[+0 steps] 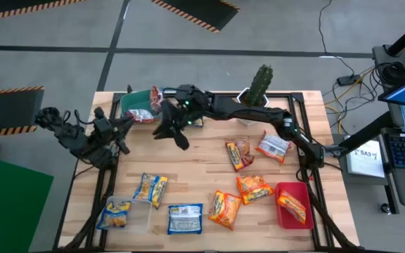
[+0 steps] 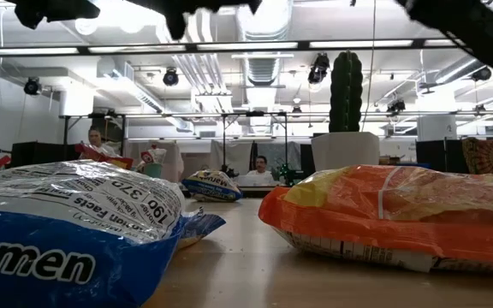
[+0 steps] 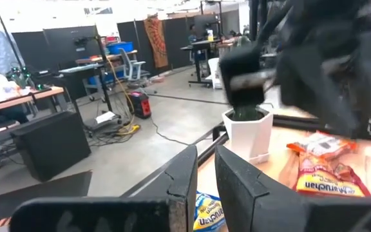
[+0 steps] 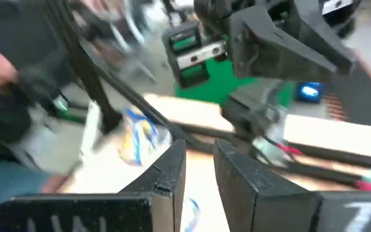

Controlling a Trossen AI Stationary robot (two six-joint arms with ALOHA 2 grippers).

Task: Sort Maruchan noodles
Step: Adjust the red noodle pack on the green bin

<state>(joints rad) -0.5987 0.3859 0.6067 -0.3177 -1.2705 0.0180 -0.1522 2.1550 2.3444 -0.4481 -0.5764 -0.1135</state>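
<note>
1. The green tray [image 1: 138, 102] sits at the table's far left corner and has two reddish packets [image 1: 142, 115] in it.
2. The red tray [image 1: 292, 205] is at the near right and holds a single orange packet [image 1: 294, 208], lying at an angle.
3. The clear tray [image 1: 129, 215] at the near left has a blue-yellow packet [image 1: 114, 213] in it, with another blue-yellow packet [image 1: 150, 189] just beside it on the wood, partly over the tray's edge as far as I can tell.
4. Loose on the table [image 1: 202, 165]: a blue-white packet [image 1: 185, 218] near the front, three orange ones in the middle-right — [image 1: 224, 210], [image 1: 254, 187], [image 1: 238, 154] — and a red-silver one [image 1: 273, 146] farther back.
5. The right gripper [image 1: 169, 131] is stretched all the way across to the left side, just off the green tray. In its wrist view the fingers [image 4: 166, 171] sit close together with only a thin gap and nothing between them.
6. The left gripper [image 1: 120, 128] hangs at the left edge — fingers [image 3: 184, 174] nearly shut, also empty.
7. A cactus [image 1: 261, 84] in its white pot [image 1: 248, 98] stands at the back edge.
</note>
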